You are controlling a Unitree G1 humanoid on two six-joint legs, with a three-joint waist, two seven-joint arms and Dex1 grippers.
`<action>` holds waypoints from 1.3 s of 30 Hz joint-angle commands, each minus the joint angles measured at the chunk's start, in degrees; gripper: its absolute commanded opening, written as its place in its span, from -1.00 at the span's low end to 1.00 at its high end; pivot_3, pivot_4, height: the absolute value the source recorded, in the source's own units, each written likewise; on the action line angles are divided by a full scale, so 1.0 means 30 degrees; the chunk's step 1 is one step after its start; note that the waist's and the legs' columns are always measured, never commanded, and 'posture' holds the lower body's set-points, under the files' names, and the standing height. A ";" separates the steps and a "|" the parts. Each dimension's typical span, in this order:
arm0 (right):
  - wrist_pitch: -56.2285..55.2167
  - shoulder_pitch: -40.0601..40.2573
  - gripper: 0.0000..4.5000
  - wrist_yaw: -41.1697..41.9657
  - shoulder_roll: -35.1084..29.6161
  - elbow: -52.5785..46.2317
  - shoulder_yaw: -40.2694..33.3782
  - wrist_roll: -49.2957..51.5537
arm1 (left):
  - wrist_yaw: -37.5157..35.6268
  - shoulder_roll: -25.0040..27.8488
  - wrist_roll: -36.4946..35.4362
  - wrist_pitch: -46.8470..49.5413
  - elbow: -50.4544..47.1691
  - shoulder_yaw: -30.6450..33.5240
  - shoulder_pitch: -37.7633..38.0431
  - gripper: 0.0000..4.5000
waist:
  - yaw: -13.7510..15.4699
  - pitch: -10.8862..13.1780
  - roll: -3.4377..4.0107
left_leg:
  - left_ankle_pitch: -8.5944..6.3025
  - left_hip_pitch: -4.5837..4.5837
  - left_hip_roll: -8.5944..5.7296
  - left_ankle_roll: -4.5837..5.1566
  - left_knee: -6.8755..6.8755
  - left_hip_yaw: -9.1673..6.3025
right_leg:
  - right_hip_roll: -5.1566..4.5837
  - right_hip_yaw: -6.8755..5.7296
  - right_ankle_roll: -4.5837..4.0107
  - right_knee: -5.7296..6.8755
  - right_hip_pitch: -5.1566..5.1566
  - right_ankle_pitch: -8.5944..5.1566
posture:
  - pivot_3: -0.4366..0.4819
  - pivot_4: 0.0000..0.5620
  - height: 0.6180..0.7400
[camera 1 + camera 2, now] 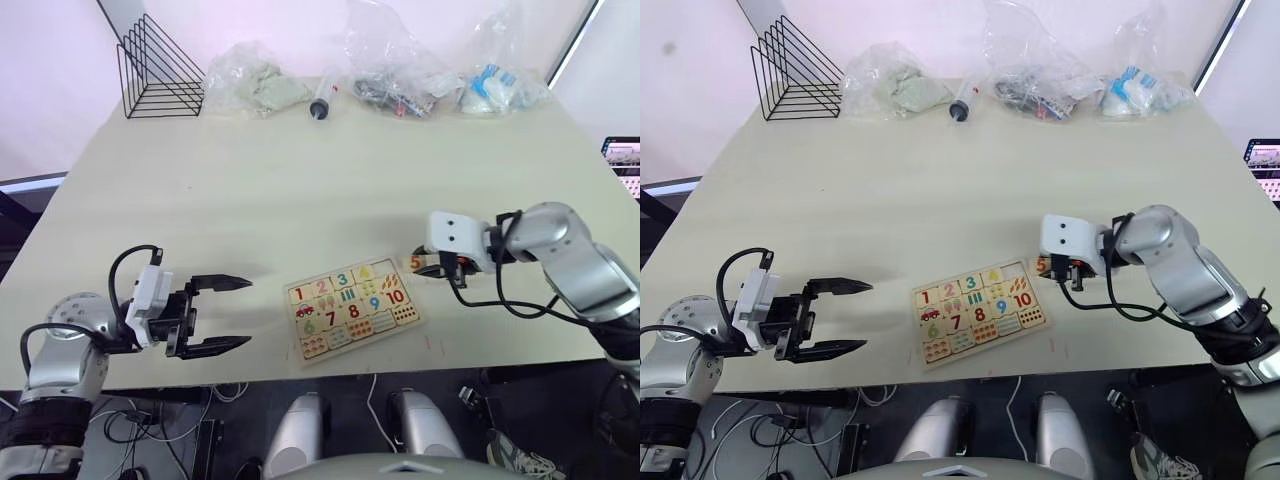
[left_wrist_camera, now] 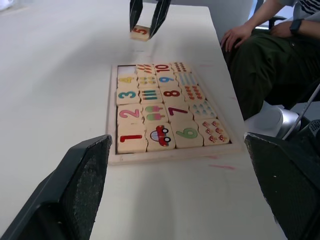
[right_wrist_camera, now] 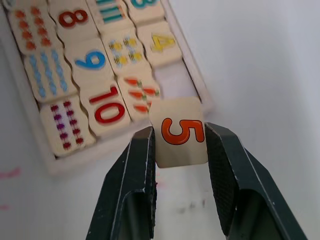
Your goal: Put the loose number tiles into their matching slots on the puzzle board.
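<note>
The puzzle board lies flat near the table's front edge. Tiles 1, 2, 3 and 4 sit in its top row. Beside the yellow 4, the end slot is an empty pale recess. My right gripper is shut on the orange 5 tile, gripping it by two opposite sides just beyond the board's right end, close to that empty slot. The same 5 tile shows right of the board from the head. Left of the board, my left gripper is open and holds nothing.
Along the table's far edge stand a black wire rack, several clear plastic bags and a syringe-like tube. A seated person is beside the table in the left wrist view. Bare tabletop lies between the board and those items.
</note>
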 commanded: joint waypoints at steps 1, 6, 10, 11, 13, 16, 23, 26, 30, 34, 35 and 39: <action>0.0625 -0.1478 -0.61 0.0187 0.0472 0.0425 0.0823 -0.0803 | -0.0045 -0.0136 -0.0146 0.0145 -0.0977 0.0588 0.0310 1.00 | 0.0002 -0.0001 -0.0001 | 0.0000 -0.0004 0.0000 0.0000 0.0001 0.0002 | -0.0001 0.0003 0.0000 0.0000 -0.0005 0.0000 | -0.05 -0.47 1.00; 0.2232 -0.3578 -0.61 0.0777 0.1406 0.1112 0.2651 -0.1808 | 0.0333 -0.0396 -0.0182 0.0391 -0.1493 0.0837 0.0724 1.00 | -0.0004 0.0000 0.0000 | 0.0000 -0.0018 -0.0003 -0.0001 -0.0002 0.0001 | -0.0001 0.0004 -0.0001 0.0001 -0.0026 0.0001 | -0.05 -0.47 1.00; 0.2893 -0.4187 -0.61 0.1052 0.1619 0.1280 0.3408 -0.2184 | 0.0515 -0.0619 -0.0134 0.0548 -0.1763 0.0885 0.0811 1.00 | 0.0040 -0.0001 -0.0002 | 0.0000 -0.0028 -0.0005 -0.0003 -0.0003 -0.0018 | -0.0004 -0.0015 -0.0002 0.0000 -0.0036 0.0001 | -0.05 -0.47 1.00; 0.2991 -0.4362 -0.61 0.1041 0.1791 0.1433 0.3613 -0.2322 | 0.0559 -0.0691 -0.0100 0.0541 -0.1767 0.0906 0.0807 1.00 | 0.0028 -0.0002 -0.0003 | 0.0000 -0.0029 -0.0008 -0.0003 -0.0003 -0.0014 | -0.0005 -0.0012 -0.0001 -0.0002 -0.0035 0.0001 | -0.05 -0.47 1.00; 0.3204 -0.4853 -0.61 0.1087 0.2137 0.1854 0.4180 -0.2740 | 0.0709 -0.0841 -0.0064 0.0531 -0.1826 0.0986 0.0901 1.00 | -0.0008 -0.0001 -0.0002 | 0.0000 -0.0027 -0.0012 -0.0003 -0.0003 -0.0011 | -0.0005 -0.0009 -0.0001 0.0000 -0.0034 0.0002 | -0.05 -0.47 1.00; 0.3407 -0.5594 -0.61 0.1184 0.2717 0.2492 0.4938 -0.3270 | 0.0967 -0.1046 -0.0121 0.0682 -0.1949 0.1192 0.1151 1.00 | -0.0063 0.0000 0.0001 | 0.0001 -0.0023 -0.0014 -0.0004 -0.0005 -0.0009 | 0.0000 -0.0005 -0.0003 0.0013 -0.0038 0.0002 | -0.05 -0.47 1.00; 0.3259 -0.5981 -0.61 0.1494 0.3327 0.2939 0.5932 -0.4054 | 0.0975 -0.1057 0.0104 0.0565 -0.1775 0.1379 0.1403 1.00 | -0.0006 -0.0001 -0.0001 | 0.0001 -0.0030 -0.0018 -0.0005 -0.0006 -0.0013 | -0.0009 -0.0010 -0.0003 0.0003 -0.0050 0.0003 | -0.05 -0.47 1.00; 0.3319 -0.6027 -0.61 0.1725 0.3476 0.3054 0.6100 -0.4134 | 0.0862 -0.1072 0.0182 0.0470 -0.1675 0.1400 0.1463 1.00 | -0.0039 0.0000 0.0000 | 0.0000 -0.0028 -0.0022 -0.0006 -0.0008 -0.0012 | -0.0003 -0.0010 -0.0003 0.0005 -0.0050 0.0003 | -0.05 -0.47 1.00; 0.3318 -0.6084 -0.61 0.1973 0.3711 0.3084 0.6219 -0.4282 | 0.0789 -0.1128 0.0274 0.0397 -0.1574 0.1429 0.1483 1.00 | -0.0038 0.0000 0.0000 | 0.0001 -0.0028 -0.0022 -0.0007 -0.0010 -0.0018 | 0.0002 -0.0017 -0.0005 0.0009 -0.0050 0.0002 | -0.05 -0.47 1.00; 0.3174 -0.6152 -0.61 0.2141 0.3876 0.3206 0.6255 -0.4522 | 0.0639 -0.1144 0.0353 0.0244 -0.1342 0.1434 0.1445 1.00 | -0.0033 0.0001 0.0002 | 0.0001 -0.0029 -0.0022 -0.0007 -0.0010 -0.0018 | 0.0002 -0.0016 -0.0004 0.0008 -0.0055 0.0003 | -0.05 -0.47 1.00; 0.3177 -0.6151 -0.61 0.2178 0.3918 0.3231 0.6264 -0.4573 | 0.0600 -0.1135 0.0370 0.0198 -0.1272 0.1435 0.1425 1.00 | -0.0033 0.0001 0.0002 | 0.0001 -0.0028 -0.0022 -0.0007 -0.0010 -0.0018 | 0.0001 -0.0016 -0.0004 0.0008 -0.0056 0.0002 | -0.05 -0.47 1.00; 0.3183 -0.6132 -0.61 0.2358 0.4116 0.3220 0.6307 -0.4727 | 0.0407 -0.1091 0.0402 0.0016 -0.0916 0.1447 0.1337 1.00 | -0.0047 0.0002 0.0004 | 0.0001 -0.0028 -0.0024 -0.0007 -0.0010 -0.0018 | 0.0002 -0.0016 -0.0005 0.0009 -0.0056 0.0002 | -0.05 -0.47 1.00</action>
